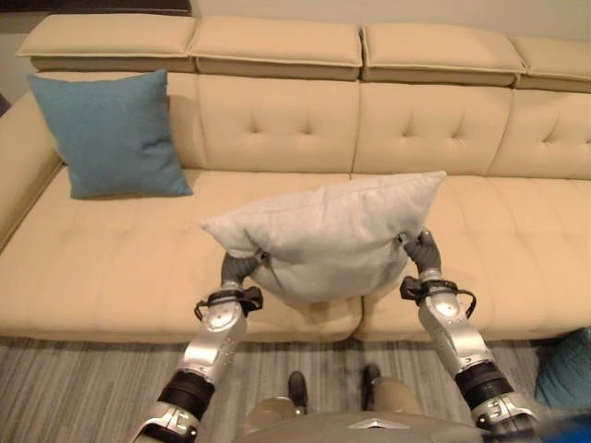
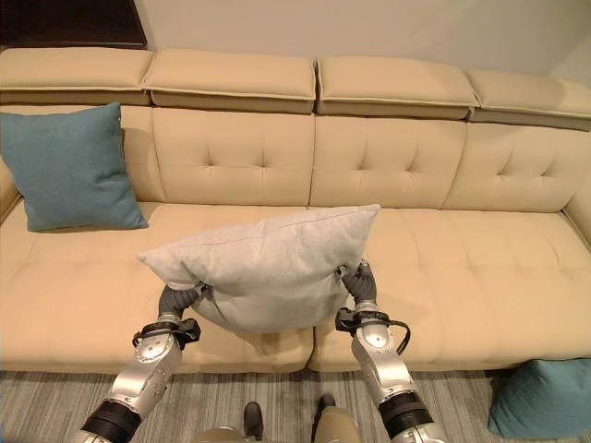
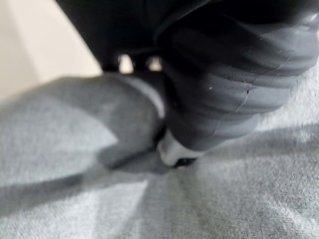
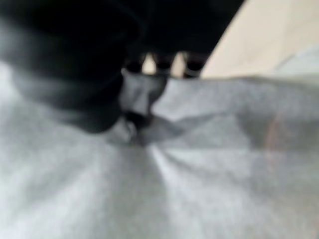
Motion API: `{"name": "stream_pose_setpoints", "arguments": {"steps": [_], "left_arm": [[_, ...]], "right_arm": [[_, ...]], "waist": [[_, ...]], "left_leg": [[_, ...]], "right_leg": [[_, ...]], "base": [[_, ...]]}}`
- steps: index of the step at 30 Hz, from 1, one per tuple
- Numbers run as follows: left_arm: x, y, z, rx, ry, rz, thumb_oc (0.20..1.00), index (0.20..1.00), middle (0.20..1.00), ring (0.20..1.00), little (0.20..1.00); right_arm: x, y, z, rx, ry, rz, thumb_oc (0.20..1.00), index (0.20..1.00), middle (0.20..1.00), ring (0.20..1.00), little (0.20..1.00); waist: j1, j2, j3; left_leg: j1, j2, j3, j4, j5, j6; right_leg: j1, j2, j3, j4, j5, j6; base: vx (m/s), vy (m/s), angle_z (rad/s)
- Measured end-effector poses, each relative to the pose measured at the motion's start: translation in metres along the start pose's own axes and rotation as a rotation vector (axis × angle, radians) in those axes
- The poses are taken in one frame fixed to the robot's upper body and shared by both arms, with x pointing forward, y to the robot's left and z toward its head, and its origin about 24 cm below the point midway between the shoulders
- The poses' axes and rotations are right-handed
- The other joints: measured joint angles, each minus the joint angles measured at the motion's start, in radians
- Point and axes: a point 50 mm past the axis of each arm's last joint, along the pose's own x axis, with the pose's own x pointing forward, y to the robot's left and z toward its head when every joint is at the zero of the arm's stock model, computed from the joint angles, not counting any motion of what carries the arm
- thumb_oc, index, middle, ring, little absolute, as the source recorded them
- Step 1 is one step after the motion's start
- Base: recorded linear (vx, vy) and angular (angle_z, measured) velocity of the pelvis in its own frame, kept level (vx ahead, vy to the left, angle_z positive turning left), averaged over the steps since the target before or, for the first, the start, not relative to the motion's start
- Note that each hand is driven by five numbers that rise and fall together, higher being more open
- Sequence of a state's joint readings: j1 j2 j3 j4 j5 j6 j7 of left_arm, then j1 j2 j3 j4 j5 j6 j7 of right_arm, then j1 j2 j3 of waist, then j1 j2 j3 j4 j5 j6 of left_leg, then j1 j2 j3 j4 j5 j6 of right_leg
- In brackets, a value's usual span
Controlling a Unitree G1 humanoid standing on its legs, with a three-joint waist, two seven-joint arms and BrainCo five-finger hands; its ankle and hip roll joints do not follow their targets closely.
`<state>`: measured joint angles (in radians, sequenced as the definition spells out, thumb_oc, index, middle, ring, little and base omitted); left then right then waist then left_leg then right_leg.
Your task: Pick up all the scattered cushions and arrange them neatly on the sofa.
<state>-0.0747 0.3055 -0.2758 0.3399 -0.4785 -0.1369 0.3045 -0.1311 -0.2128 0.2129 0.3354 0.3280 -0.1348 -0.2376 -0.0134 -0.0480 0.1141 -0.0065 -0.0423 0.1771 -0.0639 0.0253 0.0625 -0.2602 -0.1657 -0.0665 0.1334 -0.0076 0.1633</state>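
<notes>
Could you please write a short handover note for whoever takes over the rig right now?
Left hand and right hand: each shut on the grey cushion, one at each end, holding it over the sofa seat's front edge.
Done: one teal cushion stands against the backrest at the sofa's left end.
Left: set the grey cushion down; then fetch the other teal cushion from the floor at the right.

A home living room is suggested: a long cream sofa [image 2: 388, 268] with buttoned back and padded headrests is set against a plain wall [image 2: 369, 28], a striped rug [image 1: 83, 388] is laid before it, and teal cushions [image 1: 111, 134] are seen, one apparently on the floor
</notes>
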Motion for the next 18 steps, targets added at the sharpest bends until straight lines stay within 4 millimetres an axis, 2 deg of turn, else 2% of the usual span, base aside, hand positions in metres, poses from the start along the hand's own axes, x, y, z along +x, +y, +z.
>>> {"name": "stream_pose_setpoints", "arguments": {"steps": [1,2,3,4,5,9,11,12,14,18], "left_arm": [[-0.001,0.000,-0.001,-0.001,0.004,-0.001,0.200,0.200,0.200,0.200,0.200],[-0.002,0.000,-0.003,-0.004,0.009,0.000,0.200,0.200,0.200,0.200,0.200],[-0.004,-0.005,-0.007,-0.024,0.021,-0.004,0.200,0.200,0.200,0.200,0.200],[-0.005,-0.008,-0.007,-0.035,0.022,-0.007,0.200,0.200,0.200,0.200,0.200],[-0.006,-0.012,-0.009,-0.052,0.025,-0.011,0.200,0.200,0.200,0.200,0.200],[-0.004,-0.026,-0.006,-0.051,0.018,-0.075,0.200,0.200,0.200,0.200,0.200],[-0.003,-0.029,-0.004,-0.051,0.012,-0.086,0.200,0.200,0.200,0.200,0.200],[-0.001,-0.031,-0.001,-0.051,0.003,-0.093,0.200,0.200,0.200,0.200,0.200],[0.001,-0.032,0.003,-0.048,-0.008,-0.095,0.200,0.200,0.200,0.200,0.200],[0.007,-0.035,0.012,-0.043,-0.038,-0.104,0.200,0.200,0.200,0.200,0.200]], "right_arm": [[-0.001,0.000,-0.001,0.001,0.004,-0.001,0.200,0.200,0.200,0.200,0.200],[-0.001,-0.001,-0.002,-0.001,0.007,-0.003,0.200,0.200,0.200,0.200,0.200],[0.000,-0.005,-0.002,-0.011,0.009,-0.012,0.200,0.200,0.200,0.200,0.200],[0.000,-0.009,-0.001,-0.020,0.006,-0.018,0.200,0.200,0.200,0.200,0.200],[0.000,-0.013,0.000,-0.033,0.003,-0.023,0.200,0.200,0.200,0.200,0.200],[0.001,-0.028,0.004,-0.047,-0.008,-0.065,0.200,0.200,0.200,0.200,0.200],[0.002,-0.032,0.006,-0.056,-0.014,-0.076,0.200,0.200,0.200,0.200,0.200],[0.002,-0.034,0.007,-0.054,-0.017,-0.082,0.200,0.200,0.200,0.200,0.200],[0.002,-0.034,0.007,-0.054,-0.018,-0.083,0.200,0.200,0.200,0.200,0.200],[0.004,-0.034,0.009,-0.055,-0.025,-0.090,0.200,0.200,0.200,0.200,0.200]], "waist": [[0.002,-0.009,-0.001],[-0.001,-0.022,0.000],[0.003,0.001,-0.002],[0.005,0.010,-0.004],[-0.001,0.027,-0.007],[-0.032,0.029,-0.009],[-0.031,0.024,-0.009],[-0.031,0.018,-0.008],[-0.031,0.013,-0.005],[-0.019,0.005,0.001]], "left_leg": [[0.008,-0.006,-0.007,0.000,-0.001,-0.004],[0.028,-0.017,-0.020,-0.002,-0.007,-0.012],[0.039,0.007,-0.027,-0.001,-0.019,-0.033],[0.040,0.019,-0.031,0.000,-0.024,-0.040],[0.043,0.045,-0.051,-0.003,-0.026,-0.059],[0.027,0.090,-0.102,0.040,-0.020,-0.096],[0.003,0.096,-0.107,0.089,-0.018,-0.101],[-0.036,0.093,-0.102,0.165,-0.021,-0.105],[-0.077,0.092,-0.098,0.231,-0.037,-0.112],[-0.112,0.094,-0.104,0.164,-0.030,-0.115]], "right_leg": [[0.012,-0.003,0.001,-0.033,0.030,-0.001],[0.040,-0.009,0.001,-0.064,0.091,-0.026],[0.065,0.012,-0.003,-0.090,0.136,-0.064],[0.077,0.026,-0.004,-0.109,0.143,-0.071],[0.114,0.049,-0.037,-0.162,0.153,-0.087],[0.188,0.084,-0.118,-0.224,0.146,-0.115],[0.197,0.089,-0.126,-0.224,0.123,-0.125],[0.201,0.080,-0.134,-0.224,0.116,-0.129],[0.210,0.076,-0.136,-0.224,0.100,-0.155],[0.207,0.077,-0.119,-0.221,0.091,-0.167]], "base": [[0.10,-0.097,0.46],[0.17,-0.133,0.23],[0.17,-0.134,0.19],[0.23,-0.175,0.21],[0.11,-0.099,0.26],[0.12,-0.160,0.53],[0.06,-0.060,0.27],[0.06,-0.030,0.18],[0.14,-0.013,0.16],[0.15,0.047,-0.04]]}}
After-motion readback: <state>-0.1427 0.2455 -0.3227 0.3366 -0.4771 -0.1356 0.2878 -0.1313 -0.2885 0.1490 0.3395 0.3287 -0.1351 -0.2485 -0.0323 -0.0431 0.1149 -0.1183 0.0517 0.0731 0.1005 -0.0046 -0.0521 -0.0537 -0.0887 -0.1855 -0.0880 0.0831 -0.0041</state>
